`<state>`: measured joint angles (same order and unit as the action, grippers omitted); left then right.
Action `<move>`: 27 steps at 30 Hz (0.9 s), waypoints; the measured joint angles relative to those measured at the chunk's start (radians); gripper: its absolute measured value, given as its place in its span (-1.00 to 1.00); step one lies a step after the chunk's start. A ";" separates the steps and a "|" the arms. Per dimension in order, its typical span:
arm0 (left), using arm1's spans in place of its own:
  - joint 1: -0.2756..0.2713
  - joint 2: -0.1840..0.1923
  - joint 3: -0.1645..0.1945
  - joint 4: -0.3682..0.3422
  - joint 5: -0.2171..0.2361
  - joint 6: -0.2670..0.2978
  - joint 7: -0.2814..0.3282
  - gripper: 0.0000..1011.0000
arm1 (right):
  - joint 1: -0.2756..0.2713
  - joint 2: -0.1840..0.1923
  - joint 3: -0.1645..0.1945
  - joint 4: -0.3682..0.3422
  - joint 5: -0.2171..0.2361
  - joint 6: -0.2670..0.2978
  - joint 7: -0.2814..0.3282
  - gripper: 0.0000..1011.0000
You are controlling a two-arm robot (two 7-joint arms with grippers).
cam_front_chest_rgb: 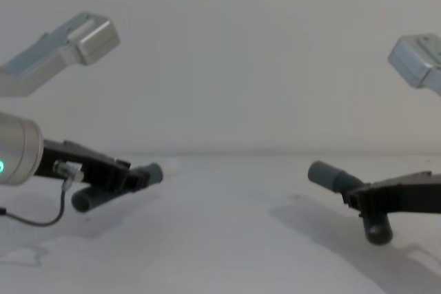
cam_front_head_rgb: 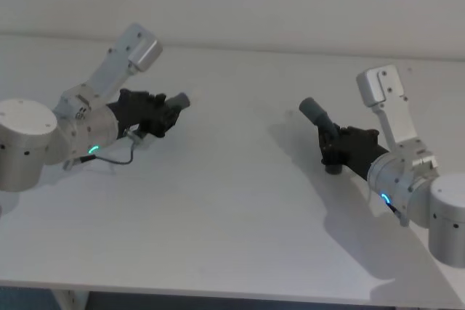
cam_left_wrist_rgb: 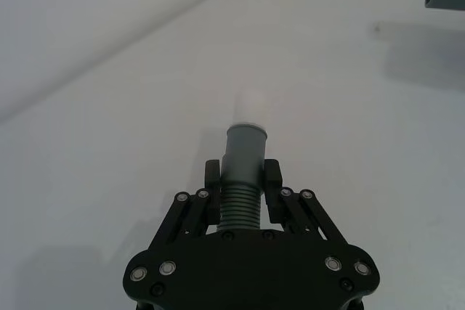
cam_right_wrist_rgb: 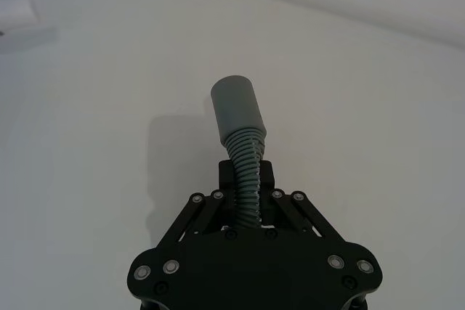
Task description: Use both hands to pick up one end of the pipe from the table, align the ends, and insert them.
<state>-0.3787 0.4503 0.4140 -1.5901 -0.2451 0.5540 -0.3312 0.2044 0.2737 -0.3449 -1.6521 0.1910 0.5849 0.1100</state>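
Observation:
My left gripper (cam_front_head_rgb: 166,112) (cam_left_wrist_rgb: 243,177) is shut on the ribbed part of one pipe piece (cam_left_wrist_rgb: 240,205). Its grey collar (cam_left_wrist_rgb: 245,152) with a white tip (cam_left_wrist_rgb: 251,109) sticks out past the fingers and points towards the right arm. My right gripper (cam_front_head_rgb: 331,141) (cam_right_wrist_rgb: 247,175) is shut on the ribs of the other pipe piece (cam_right_wrist_rgb: 248,168). That piece's plain grey socket end (cam_right_wrist_rgb: 237,109) (cam_front_head_rgb: 314,111) points up and to the left. In the chest view the two ends, the left (cam_front_chest_rgb: 153,172) and the right (cam_front_chest_rgb: 328,175), face each other across a wide gap over the white table (cam_front_head_rgb: 240,201).
The table's front edge (cam_front_head_rgb: 218,292) runs along the bottom of the head view, and a pale wall (cam_front_chest_rgb: 241,53) stands behind the table. A thin black cable (cam_front_head_rgb: 120,157) loops under the left wrist. Both arms cast shadows on the tabletop.

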 joint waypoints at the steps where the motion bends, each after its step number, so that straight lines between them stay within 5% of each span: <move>1: -0.010 0.003 0.006 -0.010 0.013 -0.015 -0.001 -0.33 | -0.001 0.008 -0.002 -0.002 -0.005 -0.027 0.010 -0.66; 11: -0.031 0.024 0.023 -0.035 0.042 -0.069 -0.035 -0.33 | -0.003 0.062 -0.007 -0.009 -0.020 -0.171 0.089 -0.66; 27: -0.042 0.095 0.043 -0.043 0.019 -0.209 -0.197 -0.33 | 0.009 0.177 -0.014 -0.005 0.003 -0.369 0.294 -0.66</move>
<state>-0.4208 0.5452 0.4569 -1.6326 -0.2264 0.3451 -0.5285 0.2135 0.4502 -0.3594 -1.6566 0.1941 0.2164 0.4044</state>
